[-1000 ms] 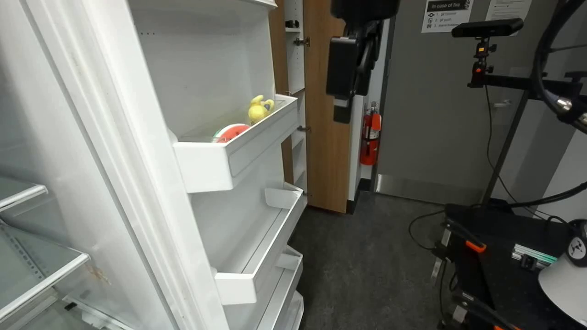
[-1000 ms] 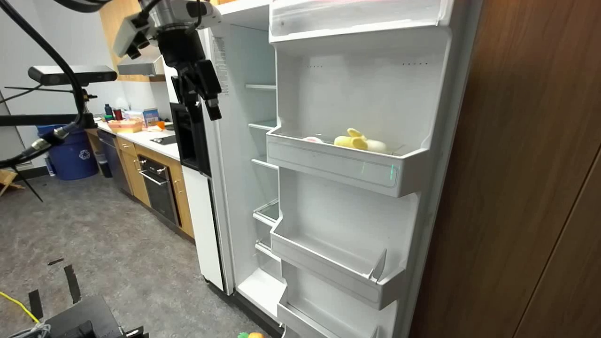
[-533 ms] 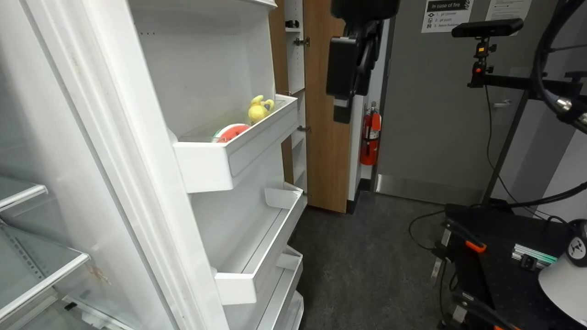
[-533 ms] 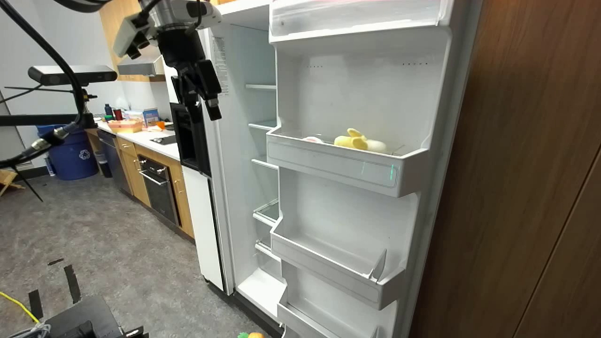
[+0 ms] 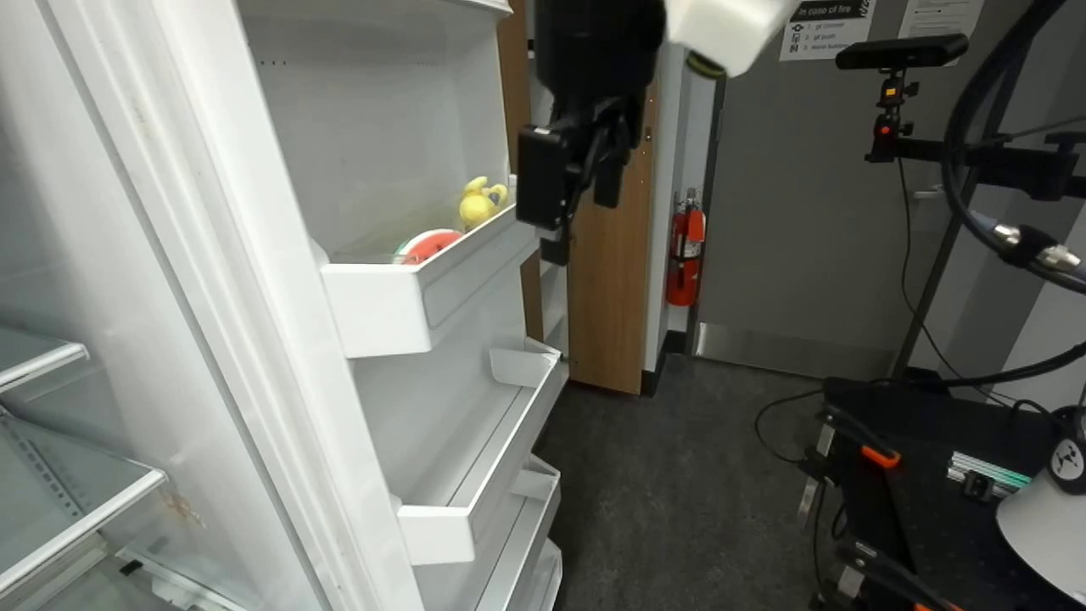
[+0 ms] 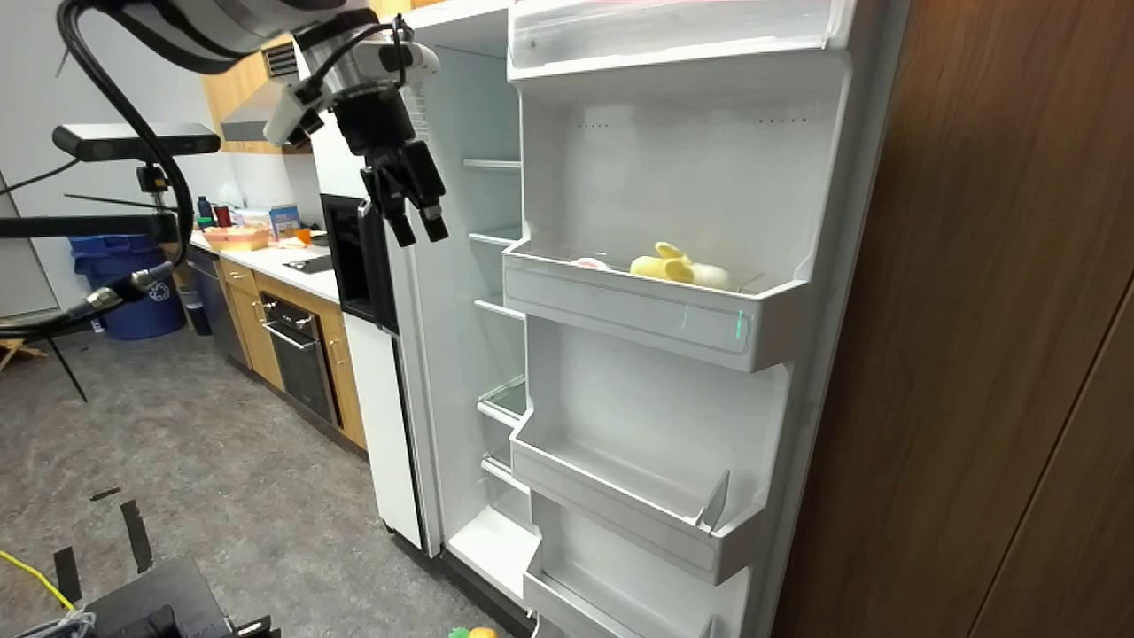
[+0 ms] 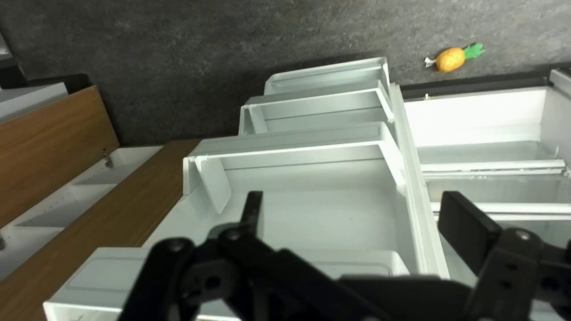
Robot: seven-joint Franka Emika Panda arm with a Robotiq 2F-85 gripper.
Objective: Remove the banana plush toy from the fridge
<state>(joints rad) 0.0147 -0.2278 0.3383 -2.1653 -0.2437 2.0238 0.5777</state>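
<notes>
Note a small, soft, pale-yellow banana plush toy [image 6: 654, 268] lying inside a glossy white, trough-shaped plastic bin [image 6: 620, 297], below a clear-fronted compartment [image 6: 673, 35], on the open white door [image 6: 682, 168] of a large white fridge [image 6: 454, 310]. Make out a cream-coloured part beside the yellow in an exterior view. Record a red-pink, rounded, watermelon-slice-shaped item [image 5: 433, 243] with a green-and-white edge in the same bin, near the toy.

Find the black two-finger gripper [image 6: 421, 232] pointing downward at a slant, outside the bin and apart from the toy. Read the fingers [image 7: 468, 229] as spread wide in the wrist view, with white door lining showing in the gap. In an exterior view, see the gripper overlap the far end of the bin; cannot judge depth there.

Log an orange, pineapple-shaped object [image 7: 449, 60] with a green leafy top on the dark grey floor [image 7: 200, 53], near the foot of the fridge.
</notes>
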